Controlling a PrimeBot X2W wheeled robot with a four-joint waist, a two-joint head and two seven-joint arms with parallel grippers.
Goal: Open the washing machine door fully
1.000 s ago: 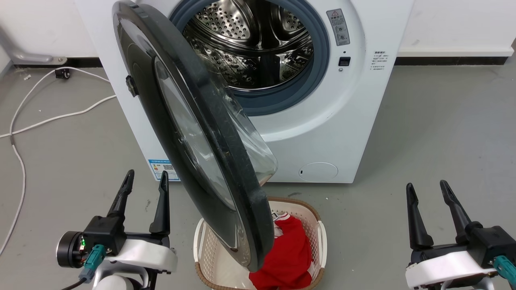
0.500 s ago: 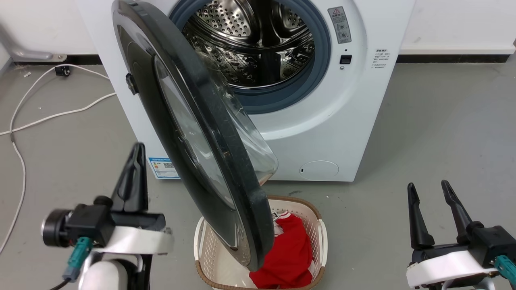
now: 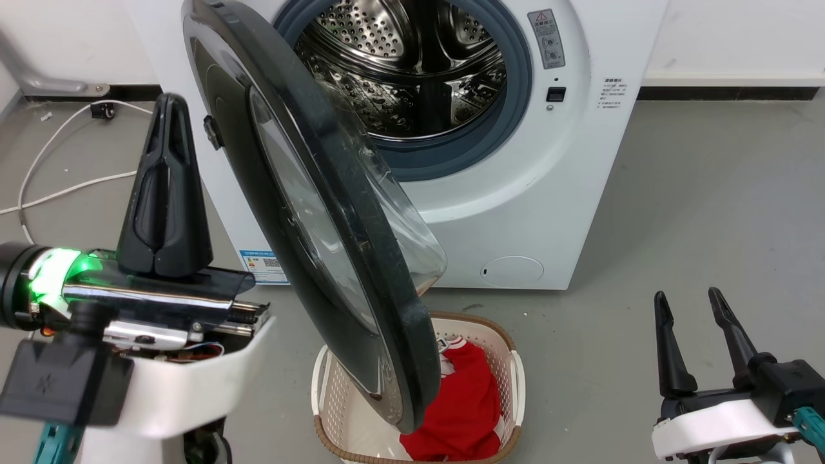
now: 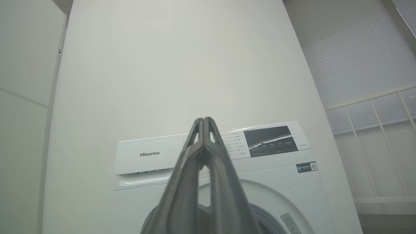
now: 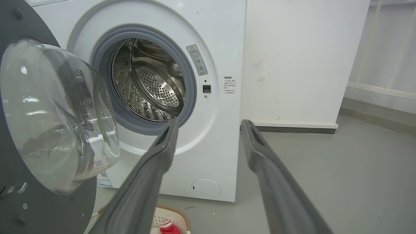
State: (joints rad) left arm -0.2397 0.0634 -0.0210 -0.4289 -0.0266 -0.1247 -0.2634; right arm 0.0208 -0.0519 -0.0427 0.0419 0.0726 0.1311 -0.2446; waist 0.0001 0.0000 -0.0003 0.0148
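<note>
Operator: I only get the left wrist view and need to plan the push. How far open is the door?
Observer: In the head view, the washing machine door stands partly open, its edge toward the robot.
Operator: Which side of it is my left tool on?
Observer: The left tool is to the door's left, on its outer black face side.
Operator: Anything beneath?
Observer: A laundry basket holding a red garment sits on the floor under the door's lower edge.

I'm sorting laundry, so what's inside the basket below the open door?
A red garment with white trim lies in the basket. The washing machine door covers the basket's left part, so anything there is hidden.
</note>
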